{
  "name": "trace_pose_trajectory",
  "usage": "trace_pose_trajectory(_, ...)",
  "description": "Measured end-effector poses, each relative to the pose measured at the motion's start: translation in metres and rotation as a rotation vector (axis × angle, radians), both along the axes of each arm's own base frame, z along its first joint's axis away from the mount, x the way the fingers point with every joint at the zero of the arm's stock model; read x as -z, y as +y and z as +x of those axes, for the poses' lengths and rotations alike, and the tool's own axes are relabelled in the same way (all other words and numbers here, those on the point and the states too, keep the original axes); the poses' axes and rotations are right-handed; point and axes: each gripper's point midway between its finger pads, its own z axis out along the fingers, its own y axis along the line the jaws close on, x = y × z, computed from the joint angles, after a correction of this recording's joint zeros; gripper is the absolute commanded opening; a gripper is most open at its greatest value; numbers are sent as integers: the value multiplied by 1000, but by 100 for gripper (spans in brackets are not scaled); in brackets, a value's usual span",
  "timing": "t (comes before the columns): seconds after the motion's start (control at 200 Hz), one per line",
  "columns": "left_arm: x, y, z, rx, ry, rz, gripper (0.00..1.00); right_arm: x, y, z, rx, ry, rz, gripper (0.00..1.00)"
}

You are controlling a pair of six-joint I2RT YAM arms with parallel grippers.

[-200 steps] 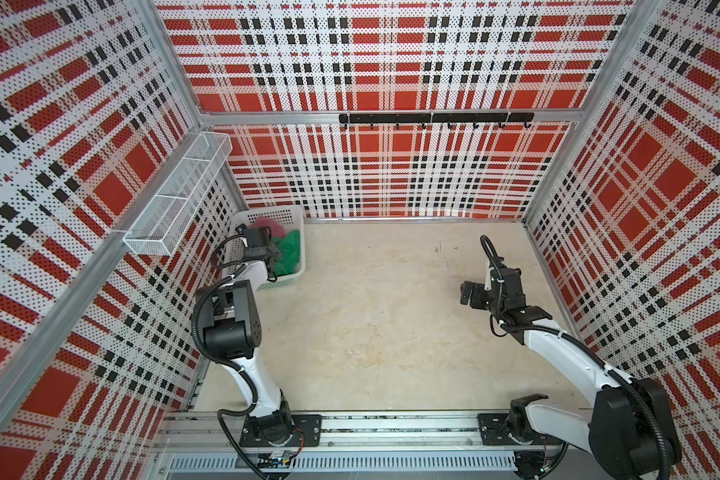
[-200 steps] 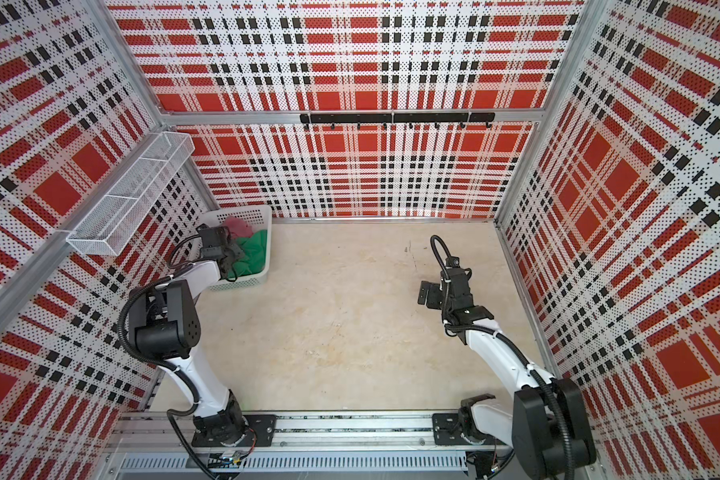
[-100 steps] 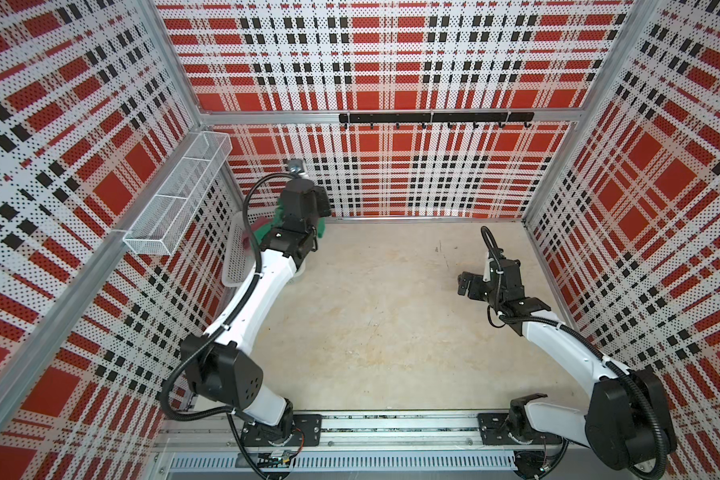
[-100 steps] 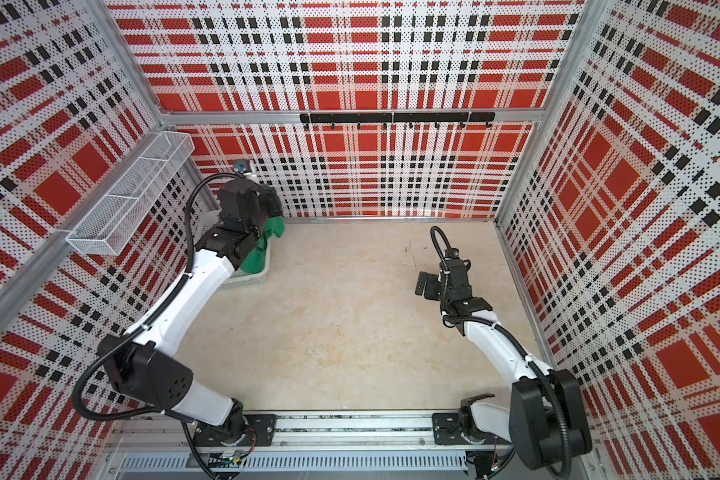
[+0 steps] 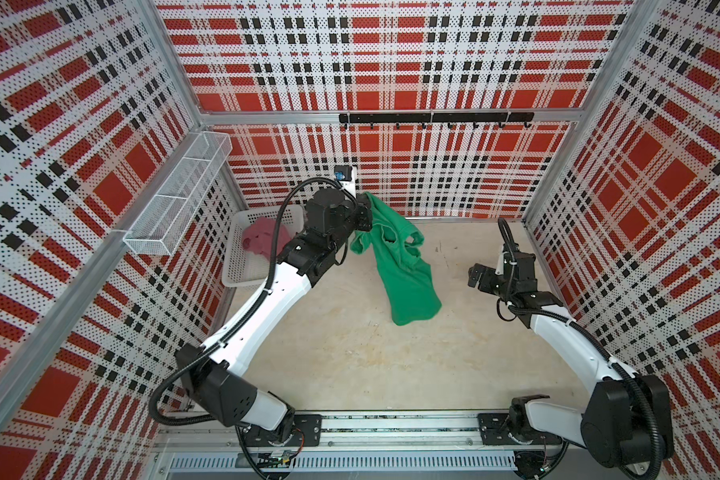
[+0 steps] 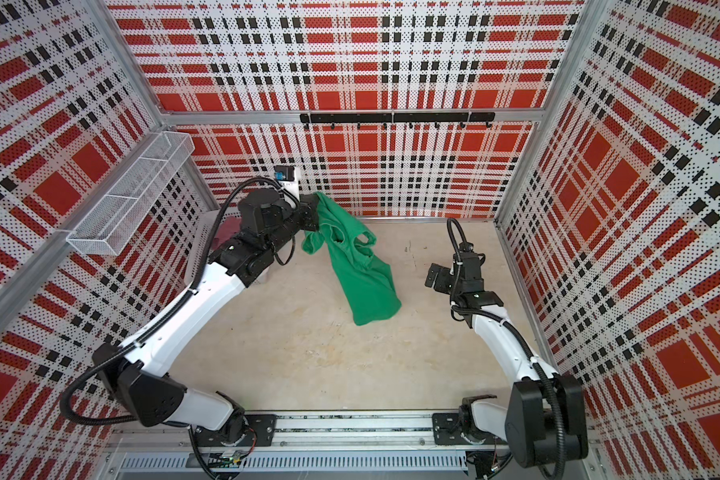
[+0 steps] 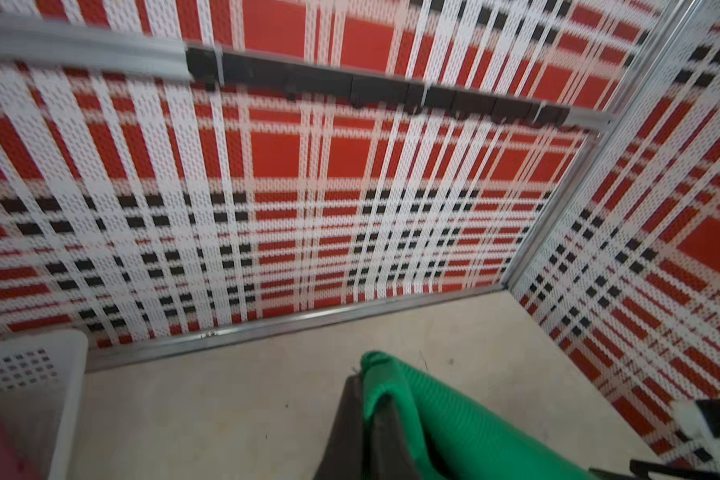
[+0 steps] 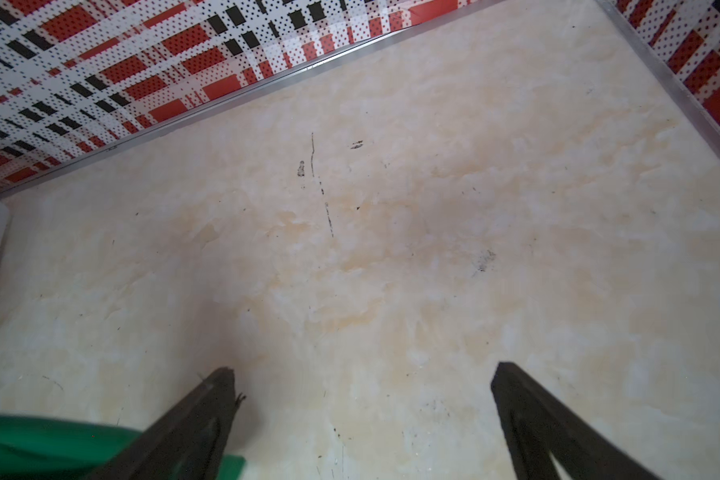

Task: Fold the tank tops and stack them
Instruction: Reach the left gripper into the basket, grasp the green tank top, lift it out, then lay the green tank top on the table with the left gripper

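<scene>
Near the upper middle of both top views, our left gripper (image 5: 364, 216) is raised above the back of the table (image 5: 350, 357), its fingers pressed together on an edge of the green tank top (image 5: 404, 274). The garment hangs from that grip and trails down and to the right, toward the centre of the frame. Its straps and armholes are bunched near the top and its hem is lowest. We cannot tell whether the hem touches the table. In the left wrist view the green tank top (image 7: 454, 424) drapes over the dark, closed fingers (image 7: 346, 432).

Left of centre, against the left wall, the pink tank top (image 5: 262, 239) lies crumpled in the white basket (image 5: 242, 270), partly behind our left arm.

Right of centre, our right gripper (image 5: 476, 276) holds nothing. Its fingers stand wide apart and point left toward the green tank top, near it but clear of it. In the right wrist view those fingers (image 8: 200, 415) frame bare table, with a strip of green in the lower left corner.
</scene>
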Motion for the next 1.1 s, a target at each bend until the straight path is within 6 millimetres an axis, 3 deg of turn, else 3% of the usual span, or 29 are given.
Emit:
trace_pose_trajectory(0.03,20,1,11,3,38,-8,1,1,1,-1,-6,7,5,100)
trace_pose_trajectory(0.08,53,4,29,3,101,-18,16,3,3,-3,-17,18,11,100)
trace_pose_trajectory(0.125,79,7,44,-4,149,-28,41,6,5,-5,-28,30,17,100)
trace_pose_trajectory(0.2,121,12,68,-14,219,-38,68,12,9,-10,-46,56,29,100)
trace_pose_trajectory(0.301,164,25,96,-48,295,-43,89,20,16,-16,-78,85,49,100)
trace_pose_trajectory(0.391,182,45,104,-96,332,-41,91,28,24,-21,-107,119,52,100)
trace_pose_trajectory(0.471,173,64,101,-146,310,-32,88,36,36,-26,-145,154,48,100)
trace_pose_trajectory(0.536,161,78,87,-190,292,-16,75,45,45,-29,-170,183,44,99)
trace_pose_trajectory(0.601,145,77,64,-207,267,-2,61,54,49,-29,-182,211,40,95)
trace_pose_trajectory(0.671,130,52,31,-172,247,16,48,64,48,-30,-167,235,36,94)
trace_pose_trajectory(0.737,126,6,-2,-85,248,31,38,72,44,-31,-141,248,27,93)
trace_pose_trajectory(0.802,138,-45,-35,19,287,37,32,77,39,-30,-107,253,17,93)
trace_pose_trajectory(0.852,160,-82,-63,98,347,53,32,78,35,-29,-84,252,6,95)
trace_pose_trajectory(0.922,198,-115,-95,161,443,88,35,78,31,-27,-60,244,-2,96)
trace_pose_trajectory(0.997,238,-138,-120,185,537,121,39,77,27,-24,-41,232,-14,97)
trace_pose_trajectory(1.097,281,-154,-140,190,633,147,42,76,25,-22,-32,220,-22,98)
